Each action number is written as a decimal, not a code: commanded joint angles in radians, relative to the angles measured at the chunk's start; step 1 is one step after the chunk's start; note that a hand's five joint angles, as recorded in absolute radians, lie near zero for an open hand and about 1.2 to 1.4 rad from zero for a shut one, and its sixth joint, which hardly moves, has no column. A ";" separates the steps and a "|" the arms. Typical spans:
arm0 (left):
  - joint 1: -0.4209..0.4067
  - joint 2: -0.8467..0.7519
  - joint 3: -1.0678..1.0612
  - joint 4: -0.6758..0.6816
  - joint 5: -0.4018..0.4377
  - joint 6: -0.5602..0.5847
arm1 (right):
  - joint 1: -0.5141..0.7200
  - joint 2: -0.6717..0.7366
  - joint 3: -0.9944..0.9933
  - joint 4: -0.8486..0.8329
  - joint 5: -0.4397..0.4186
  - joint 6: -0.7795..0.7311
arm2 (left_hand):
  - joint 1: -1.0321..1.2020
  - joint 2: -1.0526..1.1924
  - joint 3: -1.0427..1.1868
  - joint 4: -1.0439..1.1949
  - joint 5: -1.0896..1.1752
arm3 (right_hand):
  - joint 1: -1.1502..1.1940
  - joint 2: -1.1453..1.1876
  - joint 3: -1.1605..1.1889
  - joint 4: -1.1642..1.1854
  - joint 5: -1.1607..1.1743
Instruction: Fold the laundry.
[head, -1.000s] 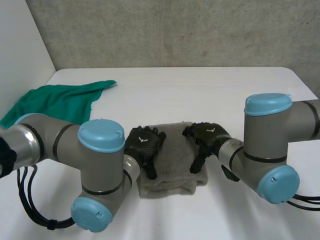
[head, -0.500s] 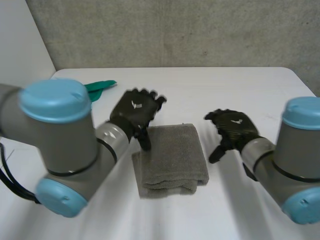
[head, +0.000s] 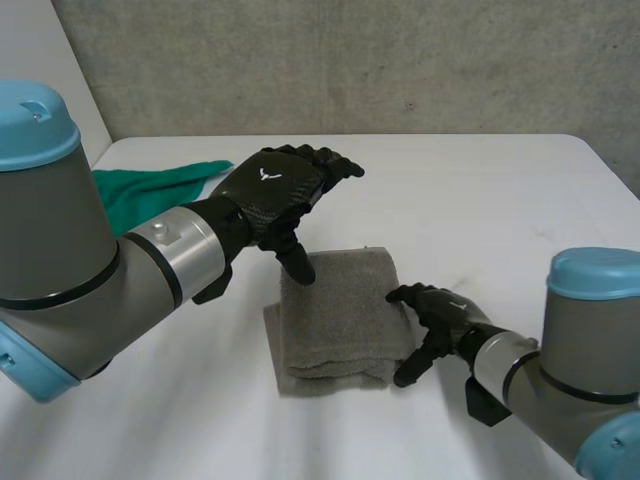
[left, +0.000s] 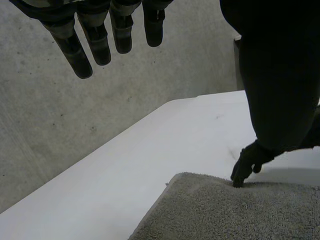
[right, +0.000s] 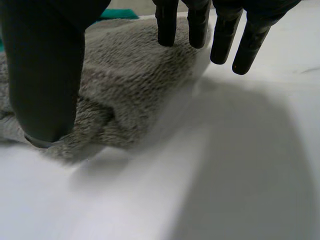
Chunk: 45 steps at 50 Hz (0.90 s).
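We judge the towel (head: 340, 320) soft and limp, best pinched at its near corners; left hand (head: 275, 190) and right hand (head: 437, 318) both hang open.

A white table (head: 480, 190) stands before a grey concrete wall (head: 400, 60).

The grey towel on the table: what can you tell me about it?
The grey towel is a nubbly terry cloth folded into a rectangle, its layers showing along the near edge. It lies flat on the white table. The left hand hangs open over its far left corner; the right hand, open, sits at its right edge.
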 joint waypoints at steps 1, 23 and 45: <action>-0.003 -0.002 -0.003 0.002 -0.004 0.001 | 0.050 0.046 -0.049 -0.001 0.008 0.004 | 0.013 -0.010 -0.017 -0.010 -0.026 | 0.037 0.019 0.025 0.005 -0.005; 0.003 -0.006 -0.012 0.004 -0.005 -0.001 | 0.112 0.165 -0.203 -0.046 0.091 0.007 | 0.010 -0.013 -0.020 -0.013 -0.029 | 0.568 0.550 0.555 0.536 0.526; 0.007 -0.017 -0.014 0.006 -0.007 -0.003 | 0.060 0.280 -0.529 -0.050 0.069 -0.053 | 0.016 -0.007 -0.014 -0.007 -0.023 | 1.196 1.178 1.183 1.164 1.154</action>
